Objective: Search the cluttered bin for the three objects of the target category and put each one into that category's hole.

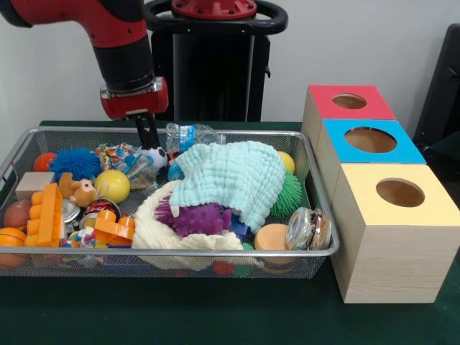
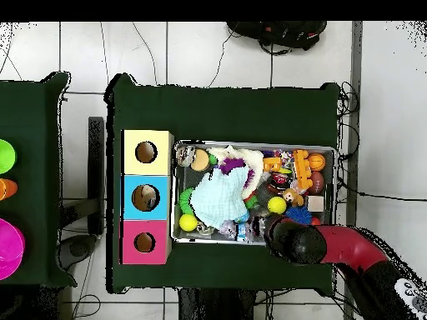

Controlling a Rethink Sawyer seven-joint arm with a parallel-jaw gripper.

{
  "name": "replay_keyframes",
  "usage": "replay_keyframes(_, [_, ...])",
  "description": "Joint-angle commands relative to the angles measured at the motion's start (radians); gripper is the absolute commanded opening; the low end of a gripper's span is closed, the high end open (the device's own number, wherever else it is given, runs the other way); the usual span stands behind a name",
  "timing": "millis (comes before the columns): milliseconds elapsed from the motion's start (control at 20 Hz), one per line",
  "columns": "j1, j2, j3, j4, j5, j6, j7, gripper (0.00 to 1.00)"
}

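Note:
The silver wire mesh bin [image 1: 215, 251] sits on the green table and is full of clutter. In it are a mint cloth [image 1: 230, 176], a purple spiky toy [image 1: 194, 215], a blue fuzzy ball [image 1: 75, 162], a yellow ball [image 1: 111, 185], an orange block toy [image 1: 49, 214], a green spiky ball [image 1: 291, 194] and a clear bottle [image 1: 190, 134]. My gripper [image 1: 149, 144] hangs at the bin's far rim, just above a small black-and-white ball [image 1: 157, 156]. In the overhead view the arm [image 2: 292, 239] covers the gripper at the bin's [image 2: 254, 143] lower edge.
Three wooden boxes with round holes stand in a row beside the bin: red top [image 1: 350, 101], blue top [image 1: 370, 139], yellow top [image 1: 399, 192]. A glass jar [image 1: 309, 228] leans in the bin's corner nearest them. A second table [image 2: 25, 167] with coloured bowls stands at the overhead view's left.

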Motion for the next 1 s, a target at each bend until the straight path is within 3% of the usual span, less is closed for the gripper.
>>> replay_keyframes(50, [-0.002, 0.166, -0.111, 0.005, -0.173, -0.248, 0.070, 0.00])
replay_keyframes(250, [-0.018, 0.144, -0.163, 0.062, -0.218, -0.311, 0.072, 0.00])
replay_keyframes(750, [-0.138, 0.160, -0.131, 0.126, -0.249, -0.285, -0.033, 0.00])
replay_keyframes(1000, [-0.176, 0.138, -0.101, 0.148, -0.229, -0.257, -0.055, 0.00])
